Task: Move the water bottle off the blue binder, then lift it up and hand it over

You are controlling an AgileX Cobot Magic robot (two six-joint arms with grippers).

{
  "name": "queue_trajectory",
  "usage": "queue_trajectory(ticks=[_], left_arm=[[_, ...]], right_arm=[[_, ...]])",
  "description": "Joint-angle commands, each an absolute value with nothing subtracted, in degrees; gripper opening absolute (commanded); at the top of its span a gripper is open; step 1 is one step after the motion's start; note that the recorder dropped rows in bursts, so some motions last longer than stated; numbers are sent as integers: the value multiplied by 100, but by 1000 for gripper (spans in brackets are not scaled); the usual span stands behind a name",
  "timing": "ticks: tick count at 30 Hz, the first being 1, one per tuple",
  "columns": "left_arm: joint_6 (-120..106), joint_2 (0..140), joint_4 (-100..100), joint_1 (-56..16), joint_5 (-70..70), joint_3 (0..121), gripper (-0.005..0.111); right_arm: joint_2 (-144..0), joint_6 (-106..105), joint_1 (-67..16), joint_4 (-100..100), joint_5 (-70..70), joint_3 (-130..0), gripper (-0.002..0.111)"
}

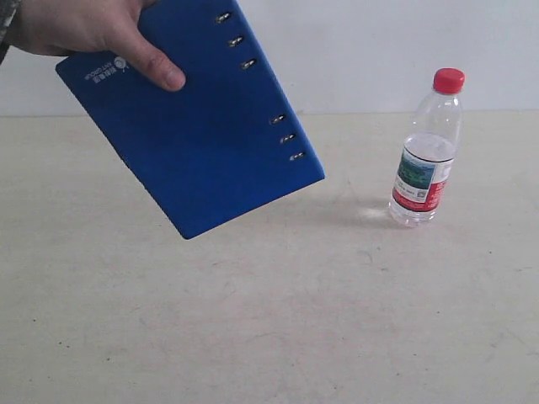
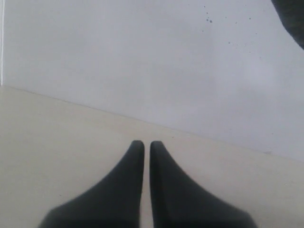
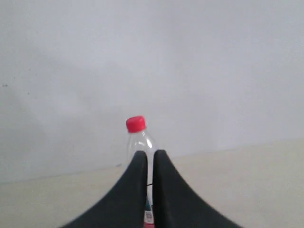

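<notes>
While gripped at one corner by a person's hand (image 1: 76, 29), blue binder (image 1: 202, 143): tilted in the air, upper left of the exterior frame, clear of the surface, metal rivets along its right edge, white logo beside the thumb.
Water bottle (image 1: 425, 160): upright on the surface, right of the exterior frame, well apart from the binder, red cap (image 1: 448, 81) screwed on.
Surface (image 1: 269, 337): pale beige, meeting a white wall (image 1: 379, 42) behind.
Left gripper (image 2: 147, 145): jaws pressed almost together, only a thin slit, pinching nothing.
Right gripper (image 3: 150, 154): jaws pressed almost together, pinching nothing; bottle (image 3: 139, 140) visible beyond the tips, middle of that frame, not touching.
</notes>
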State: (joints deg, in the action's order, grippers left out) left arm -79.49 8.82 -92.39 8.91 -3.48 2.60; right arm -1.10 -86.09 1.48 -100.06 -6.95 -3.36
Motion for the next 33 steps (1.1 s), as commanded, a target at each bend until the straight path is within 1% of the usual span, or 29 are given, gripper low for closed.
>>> queue_trajectory(ticks=[1,5,9,11,13,16,18,21,24,25,27,28,29,30,33], left_arm=[[-7968,811,-9204,879,-316,299,4],[-7968,784,-9204,879,-318,299,4],[-7968,784,-9204,879,-318,299,4],[-7968,784,-9204,879,-318,299,4],[-7968,784,-9204,879,-318,299,4],[-7968,784,-9204,879,-318,299,4],[-7968,784,-9204,879,-318,299,4],[-7968,784,-9204,879,-318,299,4],[-7968,784,-9204,879,-318,299,4],[-7968,784,-9204,879,-318,299,4],[-7968,784,-9204,879,-318,299,4],[-7968,784,-9204,879,-294,299,4],[-7968,784,-9204,879,-306,299,4],[-7968,784,-9204,879,-317,299,4],[-7968,784,-9204,879,-317,299,4]], right_arm=[[0,-8851,867,-9995,-1781,-504,0],[0,-9140,1084,-9995,-2361,-750,0],[0,-10050,1084,-9995,-2441,-1047,0],[0,-10113,1084,-9934,-2272,-1193,0],[0,-9303,1084,-8966,-2047,-1305,0],[0,-6287,1084,-5911,-1993,-1415,0],[0,-3838,1084,-3666,-2346,-1371,0],[0,-3106,1084,-3110,-2086,-999,0],[0,-2742,1084,-3099,-935,-37,0],[0,-2594,1084,-3099,-772,0,0],[0,-2038,1084,-2762,-1673,0,0],[0,-1511,1084,-2509,-2487,0,0],[0,-1494,1084,-2537,-3215,-46,0],[0,-1474,1084,-2655,-3546,-117,0],[0,-1908,1084,-2944,-3626,-117,0]])
